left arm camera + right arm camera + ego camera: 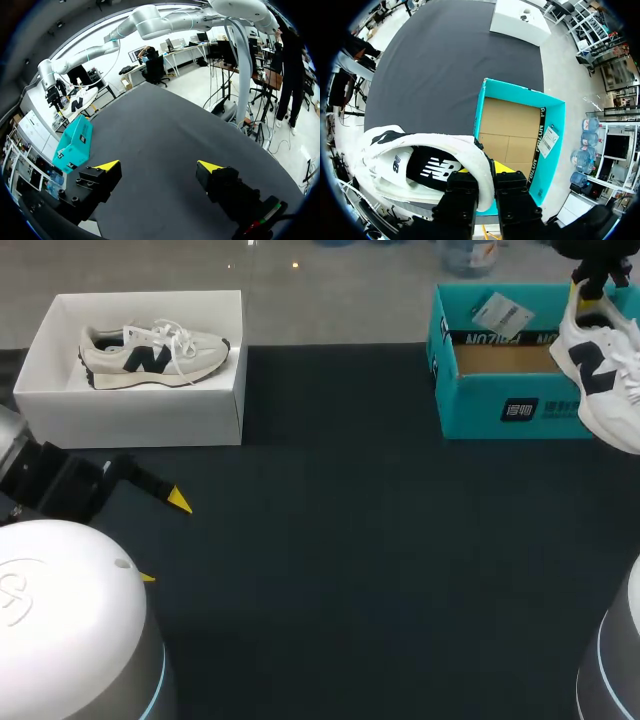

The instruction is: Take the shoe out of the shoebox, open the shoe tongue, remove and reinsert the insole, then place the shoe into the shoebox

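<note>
My right gripper (590, 290) is shut on the heel rim of a white shoe with a dark logo (600, 370). It holds the shoe in the air over the right end of the teal shoebox (500, 405). In the right wrist view the fingers of my right gripper (482, 175) pinch the shoe's collar (470, 150), and the open teal box (481, 115) lies below with nothing on its brown floor. My left gripper (159, 166) stands open over bare table at the near left (163, 539), with nothing between its fingers.
A white box (140, 410) at the far left holds a second white shoe (150, 355) standing on its sole. The dark table mat (340, 540) stretches between the two boxes. A paper tag (500, 312) lies on the teal box's inner back wall.
</note>
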